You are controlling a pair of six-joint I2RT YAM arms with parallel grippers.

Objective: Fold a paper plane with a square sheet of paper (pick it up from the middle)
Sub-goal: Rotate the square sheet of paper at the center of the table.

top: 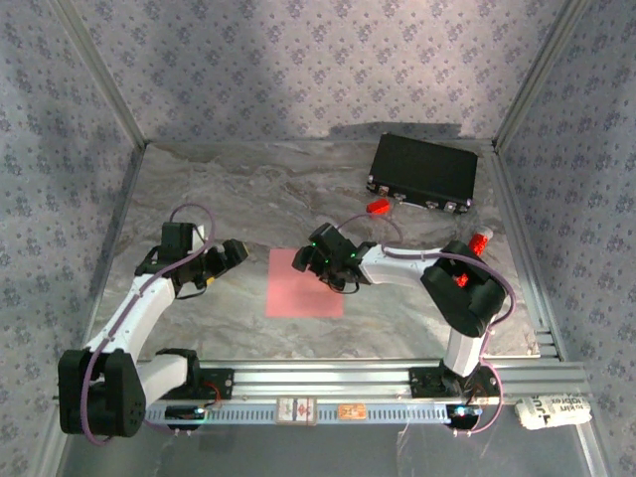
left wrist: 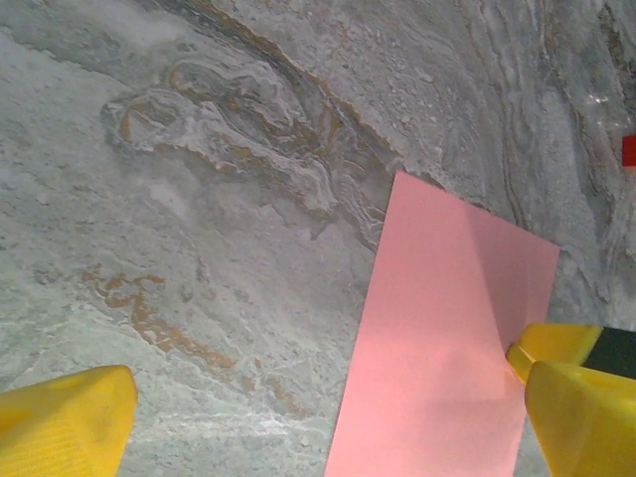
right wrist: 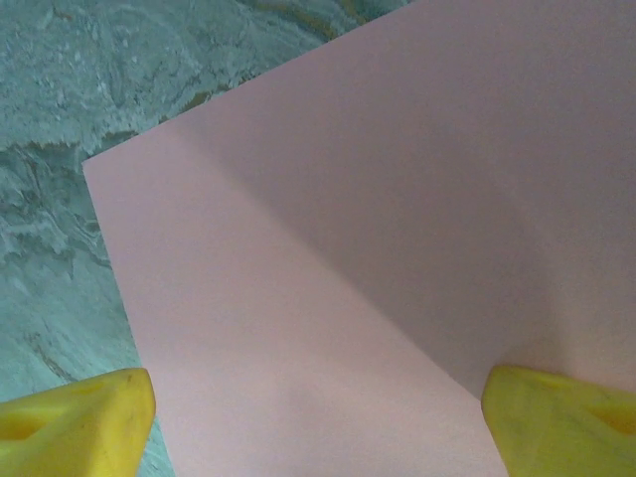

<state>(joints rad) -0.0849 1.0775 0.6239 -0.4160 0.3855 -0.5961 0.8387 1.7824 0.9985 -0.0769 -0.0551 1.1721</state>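
On the marble table (top: 248, 189), between the two arms, the sheet (top: 303, 290) is lying flat and is not yet lifted. The right gripper (right wrist: 318, 397) is held over its far part with the jaws wide and nothing between them; the left gripper (left wrist: 320, 373) is spread fully too, just beside the left edge, also empty. For a good pick, the right fingers should probably be brought to the middle of the sheet, pressed lightly down and closed slowly, so that a small ridge of paper is pinched and the table is not scraped
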